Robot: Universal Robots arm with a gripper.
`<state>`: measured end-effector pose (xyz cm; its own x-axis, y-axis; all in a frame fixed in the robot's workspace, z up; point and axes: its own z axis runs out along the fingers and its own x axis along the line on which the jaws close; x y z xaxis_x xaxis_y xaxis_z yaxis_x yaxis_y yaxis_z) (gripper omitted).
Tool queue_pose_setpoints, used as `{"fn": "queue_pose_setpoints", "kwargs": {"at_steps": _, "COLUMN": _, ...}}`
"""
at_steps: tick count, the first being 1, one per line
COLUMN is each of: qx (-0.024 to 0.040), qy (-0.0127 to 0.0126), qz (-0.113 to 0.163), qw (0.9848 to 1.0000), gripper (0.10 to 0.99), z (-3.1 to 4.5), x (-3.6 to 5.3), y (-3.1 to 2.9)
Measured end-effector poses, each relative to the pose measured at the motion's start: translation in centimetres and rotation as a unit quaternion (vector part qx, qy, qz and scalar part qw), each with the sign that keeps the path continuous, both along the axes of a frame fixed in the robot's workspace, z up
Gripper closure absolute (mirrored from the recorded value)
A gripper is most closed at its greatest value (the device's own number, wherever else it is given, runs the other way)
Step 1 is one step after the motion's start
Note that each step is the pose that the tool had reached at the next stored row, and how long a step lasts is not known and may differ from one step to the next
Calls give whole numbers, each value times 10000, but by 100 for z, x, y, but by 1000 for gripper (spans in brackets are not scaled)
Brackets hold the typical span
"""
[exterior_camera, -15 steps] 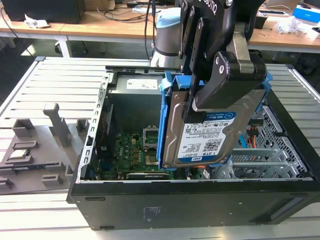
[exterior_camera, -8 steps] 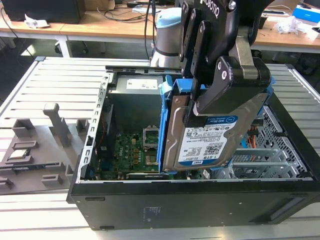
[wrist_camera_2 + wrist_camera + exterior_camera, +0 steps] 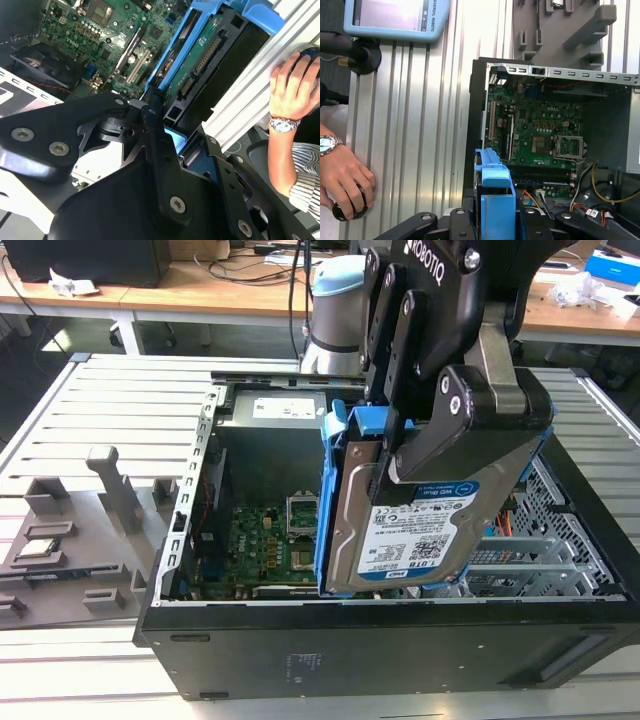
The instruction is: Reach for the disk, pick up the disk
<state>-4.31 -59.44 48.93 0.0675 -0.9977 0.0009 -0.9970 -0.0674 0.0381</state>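
The disk [image 3: 420, 535], a silver hard drive with a white-and-blue label and blue caddy rails [image 3: 335, 490], stands on edge, raised above the open computer case [image 3: 330, 650]. My gripper [image 3: 405, 455] is shut on its upper end, one black finger [image 3: 450, 425] lying across the labelled face. The second wrist view has the disk's green circuit-board side [image 3: 200, 55] running away from my gripper [image 3: 167, 132]. The blue caddy end [image 3: 496, 200] sits between the fingers of my gripper [image 3: 495, 225] in the first wrist view.
Inside the case lie a green motherboard [image 3: 265, 540] and a grey power supply [image 3: 290, 410]. A grey fixture [image 3: 60, 530] sits on the slatted table at the exterior view's left. A person's hand [image 3: 345, 182] rests on the table beside a teach pendant [image 3: 395, 17].
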Motion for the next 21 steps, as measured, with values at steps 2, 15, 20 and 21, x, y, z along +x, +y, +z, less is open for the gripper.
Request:
{"fn": "queue_pose_setpoints", "kwargs": {"at_steps": 2, "qx": 0, "qy": 0, "qz": 0, "qw": 10000, "gripper": 722, "z": 0, "x": 1, "y": 0}}
{"fn": "queue_pose_setpoints", "kwargs": {"at_steps": 15, "qx": 178, "qy": 17, "qz": -346, "qw": 9992, "gripper": 722, "z": -33, "x": 145, "y": 10}}
{"fn": "queue_pose_setpoints", "kwargs": {"at_steps": 20, "qx": 161, "qy": 78, "qz": -347, "qw": 9992, "gripper": 722, "z": -68, "x": 373, "y": 77}}
{"fn": "queue_pose_setpoints", "kwargs": {"at_steps": 21, "qx": 157, "qy": 91, "qz": -349, "qw": 9992, "gripper": 722, "z": -74, "x": 423, "y": 94}}
